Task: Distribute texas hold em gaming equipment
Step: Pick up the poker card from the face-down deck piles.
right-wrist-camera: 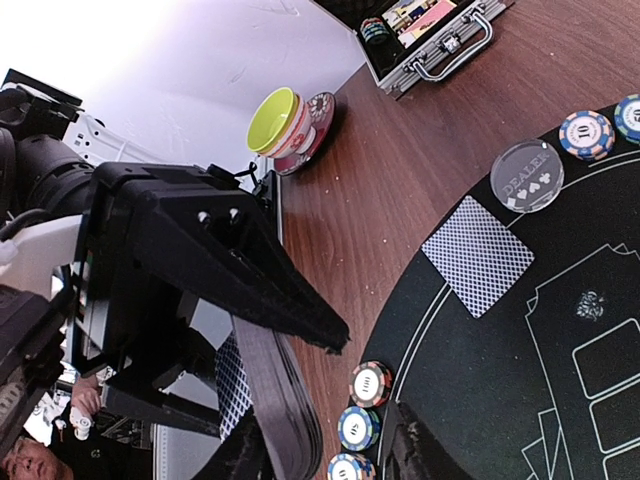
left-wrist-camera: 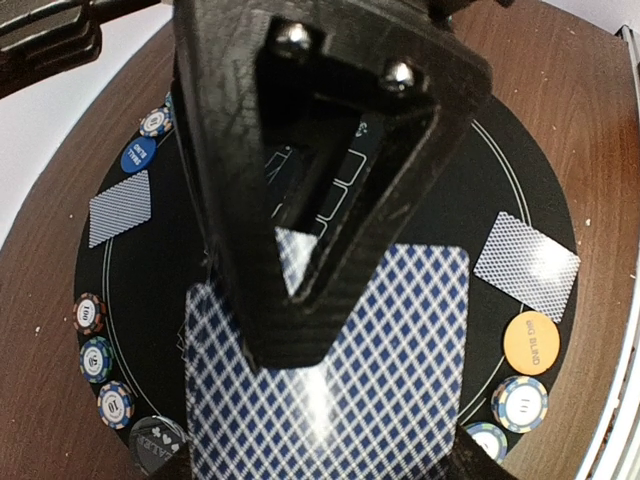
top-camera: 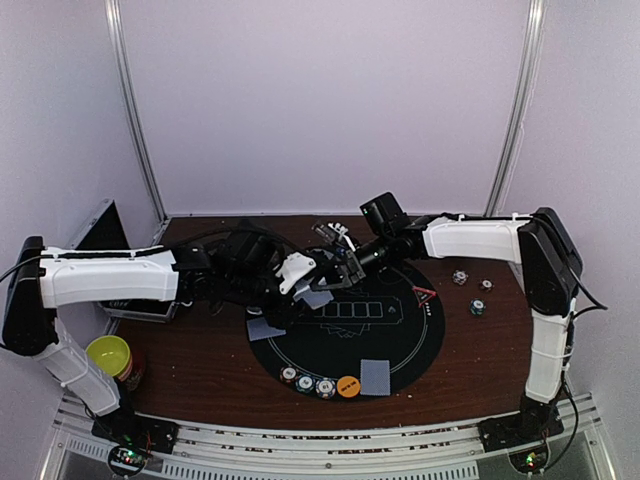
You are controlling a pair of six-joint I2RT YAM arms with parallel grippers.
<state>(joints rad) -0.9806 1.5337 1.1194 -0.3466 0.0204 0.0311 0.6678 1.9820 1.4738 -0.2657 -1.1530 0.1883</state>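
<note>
Dark brown wooden surface (top-camera: pixel 200 350) under a round black mat (top-camera: pixel 415 345) printed with pale lines and a row of boxes. At the near left corner, a yellow-green bowl (top-camera: pixel 108 353) beside something dark and reddish, too small to make out. Further back along the left edge, an open metal case (right-wrist-camera: pixel 440 50) with a handle on its front. Beyond, plain white walls (top-camera: pixel 320 100) and two slanting metal poles (top-camera: pixel 135 110).

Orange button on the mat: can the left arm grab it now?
Probably not: the left gripper is shut on the deck of cards, so it is busy, though nothing covers the orange button.
</note>
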